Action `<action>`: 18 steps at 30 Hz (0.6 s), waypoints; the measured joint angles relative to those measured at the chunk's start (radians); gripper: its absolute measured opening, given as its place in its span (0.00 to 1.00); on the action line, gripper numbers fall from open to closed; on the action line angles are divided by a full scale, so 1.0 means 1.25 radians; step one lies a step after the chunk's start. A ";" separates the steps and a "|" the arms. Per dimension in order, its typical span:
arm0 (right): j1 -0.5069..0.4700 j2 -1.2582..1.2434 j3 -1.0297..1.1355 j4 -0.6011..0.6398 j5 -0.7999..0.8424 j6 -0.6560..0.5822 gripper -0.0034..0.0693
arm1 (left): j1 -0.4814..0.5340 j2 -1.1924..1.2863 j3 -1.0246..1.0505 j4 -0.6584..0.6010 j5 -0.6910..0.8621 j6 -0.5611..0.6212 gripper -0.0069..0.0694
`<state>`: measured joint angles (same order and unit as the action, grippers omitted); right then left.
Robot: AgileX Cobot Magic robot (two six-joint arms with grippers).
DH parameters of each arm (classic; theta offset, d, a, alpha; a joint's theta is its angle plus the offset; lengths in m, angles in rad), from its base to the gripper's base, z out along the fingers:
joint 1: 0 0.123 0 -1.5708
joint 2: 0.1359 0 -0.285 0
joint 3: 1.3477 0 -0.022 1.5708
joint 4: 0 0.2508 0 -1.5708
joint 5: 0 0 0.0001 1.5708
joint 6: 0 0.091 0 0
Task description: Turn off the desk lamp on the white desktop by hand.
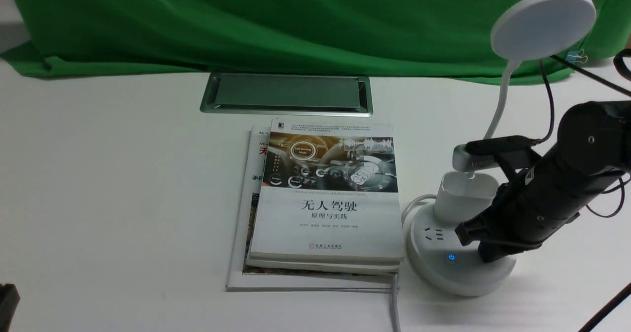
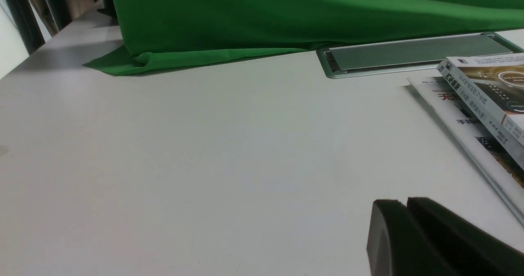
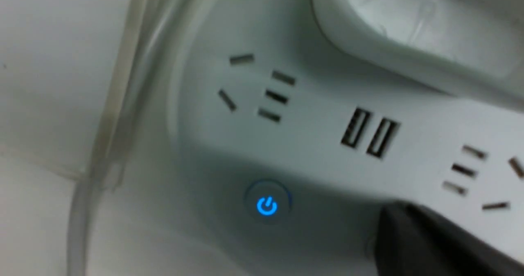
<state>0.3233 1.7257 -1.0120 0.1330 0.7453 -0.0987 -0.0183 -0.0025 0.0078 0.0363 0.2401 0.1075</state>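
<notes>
The white desk lamp (image 1: 461, 260) stands on the white desktop (image 1: 108, 189) at the right, its round disc head (image 1: 542, 24) up on a thin neck; the head shows no glow. Its round base carries sockets, a cup holder (image 1: 463, 196) and a button lit blue (image 1: 451, 257). My right gripper (image 1: 468, 236) is shut, its tip down on the base just right of the blue button. In the right wrist view the shut tip (image 3: 395, 222) covers a second, unlit button beside the blue one (image 3: 267, 205). My left gripper (image 2: 405, 204) is shut and empty, low over the desktop.
A stack of books (image 1: 325, 204) lies just left of the lamp base. A grey metal cable hatch (image 1: 287, 94) is set in the desk behind them. Green cloth (image 1: 276, 21) hangs along the back. The lamp's white cord (image 1: 394, 297) runs toward the front edge.
</notes>
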 joint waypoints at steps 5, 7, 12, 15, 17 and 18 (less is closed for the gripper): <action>0.000 -0.034 0.009 -0.001 0.003 -0.001 0.10 | 0.000 0.000 0.000 0.000 0.000 0.000 0.12; 0.000 -0.059 0.010 -0.003 0.017 -0.001 0.10 | 0.000 0.000 0.000 0.000 0.000 0.000 0.12; 0.000 -0.183 0.032 -0.014 0.059 0.003 0.09 | 0.000 0.000 0.000 0.000 0.000 0.000 0.12; 0.000 -0.303 0.092 -0.018 0.068 0.009 0.10 | 0.000 0.000 0.000 0.000 0.000 0.000 0.12; 0.000 -0.370 0.137 -0.020 0.068 0.015 0.10 | 0.000 0.000 0.000 0.000 0.000 0.000 0.12; 0.000 -0.400 0.154 -0.022 0.068 0.016 0.10 | 0.000 0.000 0.000 0.000 0.000 0.000 0.12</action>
<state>0.3233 1.2260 -0.8191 0.1060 0.8305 -0.0789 -0.0183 -0.0025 0.0078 0.0363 0.2401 0.1075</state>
